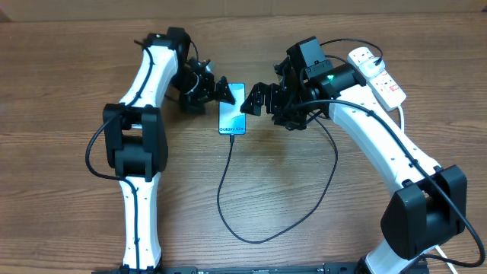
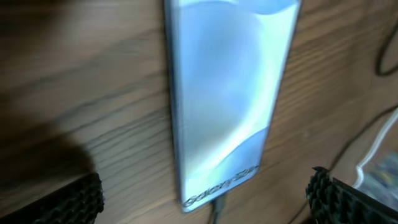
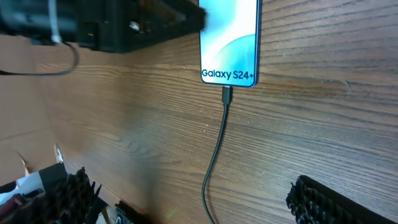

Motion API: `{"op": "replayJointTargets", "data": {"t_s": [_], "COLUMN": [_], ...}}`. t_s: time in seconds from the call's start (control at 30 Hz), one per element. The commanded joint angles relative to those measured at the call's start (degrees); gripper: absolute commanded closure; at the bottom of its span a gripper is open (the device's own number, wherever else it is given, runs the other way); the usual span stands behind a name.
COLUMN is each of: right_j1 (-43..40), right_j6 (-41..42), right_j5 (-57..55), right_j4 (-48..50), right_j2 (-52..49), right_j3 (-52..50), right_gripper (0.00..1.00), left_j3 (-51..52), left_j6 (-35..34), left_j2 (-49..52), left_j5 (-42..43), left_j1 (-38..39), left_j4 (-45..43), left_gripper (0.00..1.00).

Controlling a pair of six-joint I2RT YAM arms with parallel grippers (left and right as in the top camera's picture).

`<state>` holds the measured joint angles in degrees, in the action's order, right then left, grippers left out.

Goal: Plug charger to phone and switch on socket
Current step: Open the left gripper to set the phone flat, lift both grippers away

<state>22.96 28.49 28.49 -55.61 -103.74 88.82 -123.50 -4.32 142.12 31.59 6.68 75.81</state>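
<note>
The phone (image 1: 233, 110) lies flat mid-table, its turquoise screen up, with "Galaxy S24" at its near end. The charger (image 1: 228, 179), a thin black cable, has its connector tip (image 3: 227, 94) seated in the phone's near end; the cable loops across the table and back toward the socket. The socket (image 1: 377, 72), a white power strip with red switches, lies at the far right. My left gripper (image 1: 225, 90) is open and empty beside the phone's far left corner, with the phone (image 2: 230, 93) below it. My right gripper (image 1: 255, 99) is open and empty to the phone's right, above the cable (image 3: 214, 162).
The thick white cord (image 1: 401, 114) runs from the power strip down the right side. A wall edge borders the far side of the wooden table (image 1: 68, 91).
</note>
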Motion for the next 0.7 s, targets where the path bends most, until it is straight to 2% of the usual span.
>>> {"op": "replayJointTargets", "data": {"t_s": [0.0, 0.1, 0.2, 0.27, 0.33, 0.4, 0.47, 0.5, 0.53, 0.57, 0.6, 0.67], "right_j1": [-0.33, -1.31, -4.52, -7.65, -10.34, -14.16, -16.81, -18.18, -19.43, -20.76, -22.14, -24.41], "right_j6": [-0.44, -0.33, -4.31, -5.27, -9.66, -11.65, -11.72, -11.89, -11.87, -11.89, -11.98, -12.31], "right_j5": [-0.35, -0.39, -1.01, -4.07, -5.97, -12.33, -18.88, -21.84, -24.2, -26.21, -28.39, -31.5], "right_j4": [-0.35, -1.27, -4.35, -9.01, -13.38, -20.39, -23.58, -24.02, -23.65, -22.36, -20.0, -15.19], "right_j2": [-0.11, 0.48, 1.88, 2.08, 2.03, 1.95, 1.95, 1.95, 1.95, 1.95, 1.95, 1.81], "right_j3": [0.46, 1.01, 3.85, 8.07, 12.33, 18.93, 23.19, 24.81, 25.77, 26.18, 26.18, 26.05], "right_gripper": [0.0, 0.0, 0.0, 0.0, 0.05, 0.21, 0.3, 0.44, 0.5, 0.51, 0.47, 0.25], "left_j3": [-8.17, -17.07, -27.69, -34.73, -39.21, -44.68, -47.15, -47.56, -47.63, -47.63, -47.63, -47.63], "left_j6": [-0.48, -1.09, -1.75, -2.73, -3.45, -3.45, -3.41, -3.43, -3.74, -3.98, -4.11, -4.04], "left_j2": [0.57, 0.5, -0.28, -1.84, -3.52, -6.27, -8.04, -9.25, -10.54, -11.45, -12.37, -12.98], "left_j5": [-6.71, -6.73, -6.8, -8.35, -10.51, -14.08, -15.98, -15.91, -15.91, -16.04, -16.17, -16.17], "left_j1": [-0.42, -1.03, -2.19, -2.99, -3.3, -3.28, -3.1, -3.06, -2.99, -2.89, -2.89, -2.91], "left_j4": [3.52, 8.04, 13.0, 15.98, 17.94, 20.33, 21.0, 21.0, 20.98, 20.98, 20.98, 20.98], "left_gripper": [0.0, 0.0, 0.0, 0.0, 0.0, 0.0, 0.0, 0.0, 0.0, 0.0, 0.0, 0.0]}}
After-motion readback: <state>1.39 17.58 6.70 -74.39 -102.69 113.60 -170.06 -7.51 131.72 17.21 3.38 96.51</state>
